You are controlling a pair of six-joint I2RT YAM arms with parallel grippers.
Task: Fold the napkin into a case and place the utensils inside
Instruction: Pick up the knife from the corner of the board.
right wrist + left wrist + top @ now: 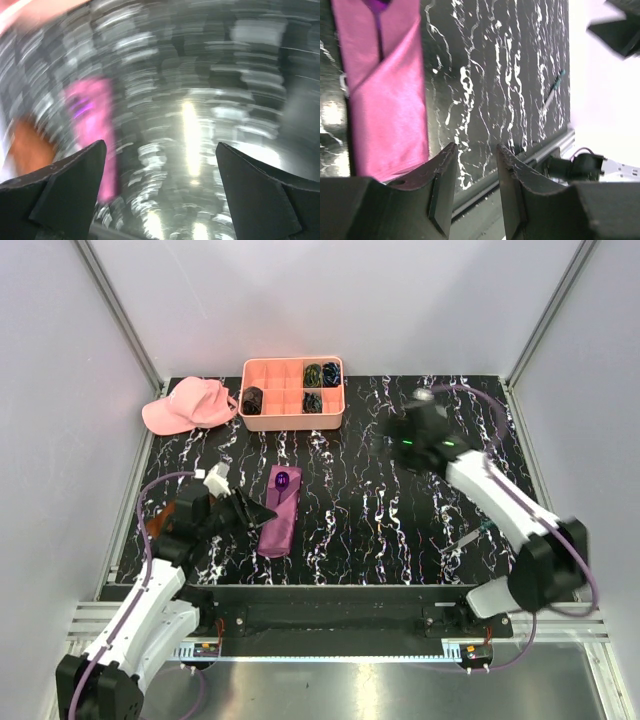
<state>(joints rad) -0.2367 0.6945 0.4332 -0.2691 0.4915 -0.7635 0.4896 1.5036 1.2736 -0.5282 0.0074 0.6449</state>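
1. The napkin [279, 518] lies on the black, white-veined surface [380, 510], a little left of the middle. It is folded into a long narrow case, with a slanted flap across its front.
2. At the far end of this case a small purple piece [283, 479] sticks out of the fold. I cannot tell which kind of cutlery it is.
3. The left gripper [476, 150] is just beside the near left side of the napkin. Its jaws stand apart with nothing between them. No finger touches the cloth.
4. The right gripper [161, 147] hangs above the far right part of the surface, well apart from the napkin. Its jaws are spread wide and hold nothing, and its own view is very blurred.
5. 1 slim pale utensil [468, 537] with a bluish-green end lies on the surface near the front right edge, close to the right arm and outside the napkin.
6. A rust-brown cloth [160, 523] shows at the left edge, partly under the left arm.
7. A salmon-pink compartment tray [293, 423] at the far edge holds 4 dark coiled bundles [312, 400], and a pink cap [188, 405] lies just left of it.
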